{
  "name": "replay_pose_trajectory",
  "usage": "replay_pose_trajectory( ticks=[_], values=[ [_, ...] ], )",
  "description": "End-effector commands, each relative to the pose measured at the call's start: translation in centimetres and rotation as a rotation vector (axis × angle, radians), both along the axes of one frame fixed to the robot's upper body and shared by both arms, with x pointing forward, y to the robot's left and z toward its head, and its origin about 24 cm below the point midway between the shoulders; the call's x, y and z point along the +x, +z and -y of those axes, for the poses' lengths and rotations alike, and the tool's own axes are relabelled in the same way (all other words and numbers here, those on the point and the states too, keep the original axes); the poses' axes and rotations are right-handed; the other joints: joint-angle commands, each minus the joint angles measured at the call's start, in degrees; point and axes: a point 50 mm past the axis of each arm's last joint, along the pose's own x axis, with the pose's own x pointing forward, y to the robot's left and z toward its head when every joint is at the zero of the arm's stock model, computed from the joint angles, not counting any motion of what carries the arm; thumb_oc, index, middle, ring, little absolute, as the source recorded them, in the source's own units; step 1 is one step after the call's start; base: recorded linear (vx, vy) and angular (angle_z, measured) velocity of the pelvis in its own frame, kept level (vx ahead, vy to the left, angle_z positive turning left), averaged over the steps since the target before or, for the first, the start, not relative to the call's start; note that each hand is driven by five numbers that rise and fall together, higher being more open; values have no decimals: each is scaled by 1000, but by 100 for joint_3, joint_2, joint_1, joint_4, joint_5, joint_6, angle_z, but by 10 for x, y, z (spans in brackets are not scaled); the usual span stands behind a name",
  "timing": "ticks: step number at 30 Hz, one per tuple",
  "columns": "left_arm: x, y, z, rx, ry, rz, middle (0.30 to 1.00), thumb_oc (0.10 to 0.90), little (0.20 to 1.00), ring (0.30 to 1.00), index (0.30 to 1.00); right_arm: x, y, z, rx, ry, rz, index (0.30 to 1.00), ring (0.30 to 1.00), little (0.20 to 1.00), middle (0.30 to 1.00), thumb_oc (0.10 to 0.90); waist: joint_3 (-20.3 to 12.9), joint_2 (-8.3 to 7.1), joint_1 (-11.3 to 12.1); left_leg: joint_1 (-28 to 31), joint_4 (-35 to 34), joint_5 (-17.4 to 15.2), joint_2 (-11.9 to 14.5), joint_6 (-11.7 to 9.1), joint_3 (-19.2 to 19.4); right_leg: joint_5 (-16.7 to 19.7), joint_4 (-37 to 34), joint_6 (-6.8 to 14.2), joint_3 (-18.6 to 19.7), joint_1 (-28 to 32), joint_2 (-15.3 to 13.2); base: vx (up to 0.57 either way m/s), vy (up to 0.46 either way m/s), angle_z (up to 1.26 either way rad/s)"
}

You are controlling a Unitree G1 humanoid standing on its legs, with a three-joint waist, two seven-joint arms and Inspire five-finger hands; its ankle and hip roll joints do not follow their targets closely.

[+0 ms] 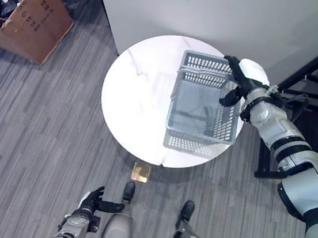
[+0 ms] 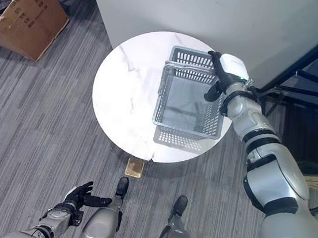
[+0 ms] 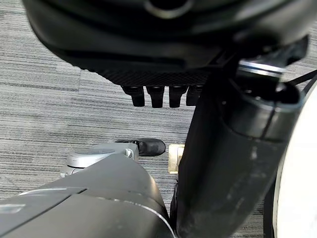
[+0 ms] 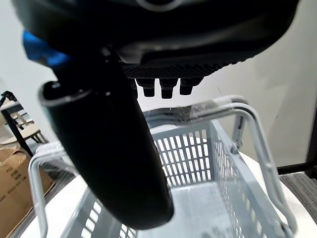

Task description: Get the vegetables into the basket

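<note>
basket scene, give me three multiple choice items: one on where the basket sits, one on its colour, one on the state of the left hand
1. Where does the basket stand?
A. on the floor by the cardboard box
B. on the round white table, toward the robot's right
C. hanging from the left hand

2. What colour is the basket?
A. grey
B. red
C. green

3. In what state is the left hand?
A. curled round a vegetable
B. gripping the basket's handle
C. open, holding nothing, low beside the table

Answers: 1 B, the basket rests on the table on its right side, with the right hand at its rim. 2 A, its slatted walls are grey. 3 C, its fingers are straight over the carpet.
</note>
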Motion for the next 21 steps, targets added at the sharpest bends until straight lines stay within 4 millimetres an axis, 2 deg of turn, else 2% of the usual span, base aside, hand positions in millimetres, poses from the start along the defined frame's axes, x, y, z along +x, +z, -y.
replay_pose_trajectory(
  ticks=[1,2,3,5,9,10,15,17,18,21],
  values=[
    [-56,-12,-34,152,-37,-230,1000,900,1000,1000,1000,2,87,-3,-11,2,275,1000,1000,1000,1000,900,79,-321,177,-147,-4,30,-234,185,-132,218,51,121,116,77,-331,6,-15,17],
    [-53,-12,-33,151,-41,-222,1000,900,1000,1000,1000,3,85,-1,1,-14,272,926,926,926,926,847,99,-309,195,-179,0,38,-235,182,-144,215,48,122,106,67,-340,-2,-5,14],
    [-52,-12,-33,154,-43,-221,1000,900,1000,1000,1000,3,83,0,4,-20,266,805,805,805,805,761,99,-306,205,-190,-1,41,-237,181,-155,213,48,121,101,58,-339,4,-4,9],
    [-49,-11,-31,156,-51,-213,1000,900,1000,1000,1000,4,76,0,-21,-25,243,305,305,305,305,404,102,-299,223,-212,-2,43,-246,182,-168,210,47,119,90,48,-341,10,-4,4],
    [-45,-11,-28,159,-76,-202,1000,900,1000,1000,1000,6,62,1,-80,-40,179,300,300,300,300,400,123,-266,263,-231,22,32,-266,187,-194,201,46,126,65,51,-358,0,0,0],
    [-44,-11,-27,160,-90,-200,1000,900,1000,1000,1000,6,52,8,-104,-74,145,300,300,300,300,400,138,-237,290,-259,41,32,-281,188,-214,196,41,127,51,55,-374,0,0,0],
    [-42,-11,-25,156,-97,-193,1000,900,1000,1000,1000,4,35,22,-111,-124,88,300,300,300,300,400,157,-182,318,-297,60,33,-315,193,-243,197,35,137,23,47,-400,-7,5,5],
    [-43,-12,-22,155,-116,-202,1000,900,1000,1000,1000,0,15,33,-108,-159,27,300,300,300,300,400,171,-137,312,-304,70,27,-336,203,-257,195,32,143,16,55,-421,-2,12,6],
    [-43,-12,-22,156,-117,-202,1000,900,1000,1000,1000,0,14,33,-108,-159,27,300,300,300,300,400,171,-137,314,-304,69,27,-336,203,-257,195,32,143,16,56,-421,-7,7,4],
    [-47,-13,-21,159,-132,-221,1000,900,1000,1000,1000,-3,-3,36,-88,-164,-15,300,300,300,300,400,173,-128,285,-294,99,-2,-346,212,-227,200,27,148,37,62,-433,0,0,0]
  ],
)
